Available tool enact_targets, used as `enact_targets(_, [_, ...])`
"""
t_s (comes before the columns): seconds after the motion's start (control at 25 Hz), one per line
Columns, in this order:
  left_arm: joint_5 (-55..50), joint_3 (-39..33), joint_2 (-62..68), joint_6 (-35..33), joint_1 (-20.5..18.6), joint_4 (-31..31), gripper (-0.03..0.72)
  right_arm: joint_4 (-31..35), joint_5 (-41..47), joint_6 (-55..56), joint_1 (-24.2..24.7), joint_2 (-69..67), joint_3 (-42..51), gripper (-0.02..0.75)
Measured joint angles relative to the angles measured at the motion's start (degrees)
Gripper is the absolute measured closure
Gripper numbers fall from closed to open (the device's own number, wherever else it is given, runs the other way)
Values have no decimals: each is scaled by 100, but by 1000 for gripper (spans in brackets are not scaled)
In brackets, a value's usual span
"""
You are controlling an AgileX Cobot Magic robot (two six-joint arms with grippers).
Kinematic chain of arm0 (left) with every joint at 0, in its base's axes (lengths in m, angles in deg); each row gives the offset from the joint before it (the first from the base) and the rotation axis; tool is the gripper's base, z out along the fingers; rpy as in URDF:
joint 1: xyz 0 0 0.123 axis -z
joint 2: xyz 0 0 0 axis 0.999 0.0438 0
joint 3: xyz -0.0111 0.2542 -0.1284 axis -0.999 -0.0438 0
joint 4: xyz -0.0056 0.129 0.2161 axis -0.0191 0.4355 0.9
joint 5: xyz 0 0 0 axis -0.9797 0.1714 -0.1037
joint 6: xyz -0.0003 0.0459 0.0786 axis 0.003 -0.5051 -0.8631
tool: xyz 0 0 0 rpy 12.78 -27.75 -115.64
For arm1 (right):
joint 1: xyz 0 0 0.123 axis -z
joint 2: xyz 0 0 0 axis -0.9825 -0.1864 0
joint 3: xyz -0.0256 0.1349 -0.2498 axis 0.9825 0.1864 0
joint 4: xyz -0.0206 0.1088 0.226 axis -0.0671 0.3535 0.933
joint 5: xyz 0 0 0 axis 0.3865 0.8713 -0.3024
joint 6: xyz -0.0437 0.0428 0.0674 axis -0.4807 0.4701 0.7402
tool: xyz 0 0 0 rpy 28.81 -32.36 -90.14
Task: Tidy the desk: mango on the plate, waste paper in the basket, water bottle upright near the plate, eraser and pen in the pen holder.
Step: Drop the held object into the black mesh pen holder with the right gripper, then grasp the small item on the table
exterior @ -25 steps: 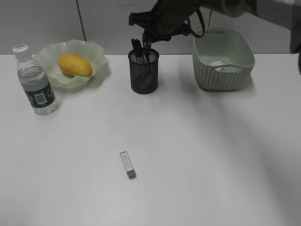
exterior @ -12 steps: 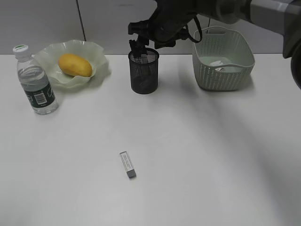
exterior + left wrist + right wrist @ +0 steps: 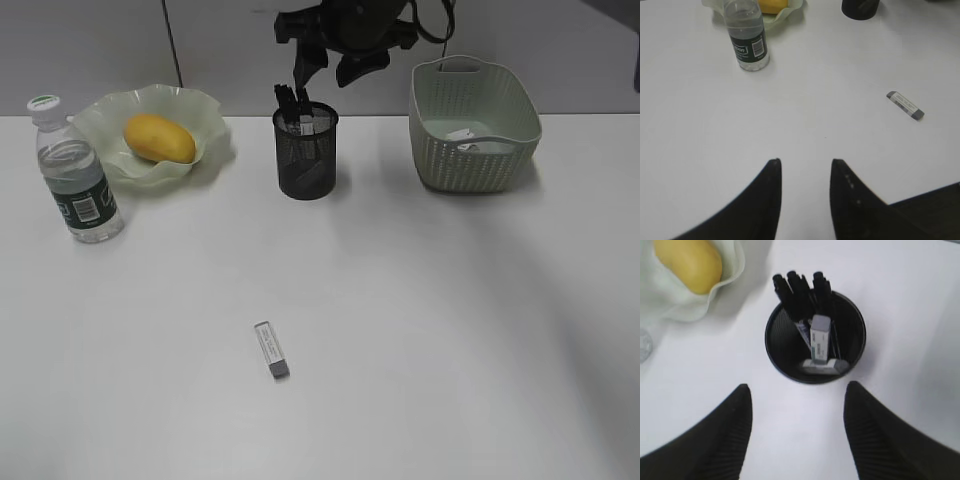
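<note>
The black mesh pen holder stands at the back middle of the desk, with pens sticking out of it. My right gripper hangs open and empty just above it. From the right wrist, the pen holder holds pens and a grey-white eraser; my right gripper is on its near side. Another eraser lies on the desk. The mango rests on the plate. The water bottle stands upright beside it. Waste paper lies in the basket. My left gripper is open over bare desk.
In the left wrist view the bottle is ahead to the left and the loose eraser ahead to the right. A wall runs behind the desk's far edge. Wide white tabletop lies around the loose eraser.
My right gripper has opened over the pen holder, let go of what it held there, and risen. The left gripper and everything else have stayed put.
</note>
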Motion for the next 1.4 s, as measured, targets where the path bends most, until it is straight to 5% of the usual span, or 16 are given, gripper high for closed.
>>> enact_targets(0.2, [0, 0, 0, 0, 0, 0, 433, -185, 957, -69, 0, 382, -11, 272])
enact_targets(0.52, [0, 0, 0, 0, 0, 0, 433, -282, 1060, -182, 0, 1127, 396, 275])
enact_targets(1.4, [0, 0, 0, 0, 0, 0, 433, -922, 381, -599, 0, 7209, 7380, 291])
